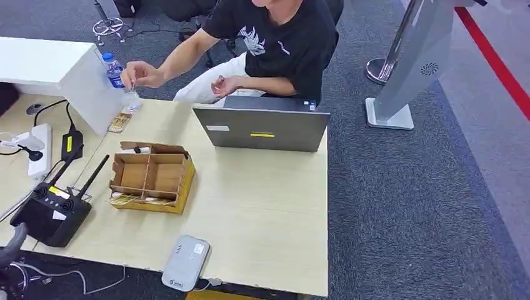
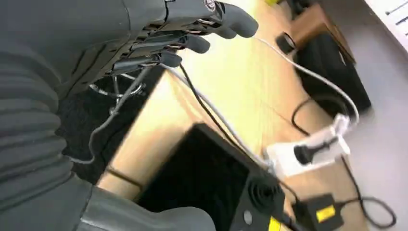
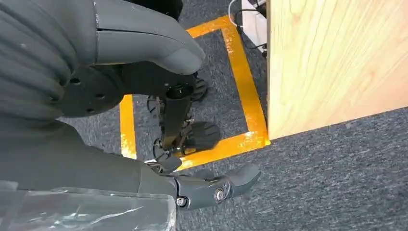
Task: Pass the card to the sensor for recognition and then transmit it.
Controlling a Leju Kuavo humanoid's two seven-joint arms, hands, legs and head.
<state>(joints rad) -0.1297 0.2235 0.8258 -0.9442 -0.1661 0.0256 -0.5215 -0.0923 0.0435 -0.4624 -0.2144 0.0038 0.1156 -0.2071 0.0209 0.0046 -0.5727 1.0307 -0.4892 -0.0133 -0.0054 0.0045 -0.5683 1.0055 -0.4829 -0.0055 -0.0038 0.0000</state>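
Note:
A flat grey reader (image 1: 185, 262) with a white label lies at the table's near edge. A brown cardboard box (image 1: 152, 177) with open compartments stands in the middle left. Behind it a small flat brownish item (image 1: 119, 122) lies by a white block; I cannot tell if it is the card. A person's hand (image 1: 140, 75) hovers just above it, near a water bottle (image 1: 114, 70). My left hand (image 2: 159, 43) is over the table's left front corner, fingers stretched and holding nothing; its tip shows in the head view (image 1: 14, 240). My right hand (image 3: 110, 96) hangs beside the table, thumb and fingers apart, holding nothing.
A black remote controller with antennas, a power strip (image 1: 39, 150) and cables crowd the table's left side. A grey laptop (image 1: 262, 128) stands at the back, with a seated person behind it. Yellow floor tape (image 3: 240, 96) runs beside the table edge (image 3: 332, 62).

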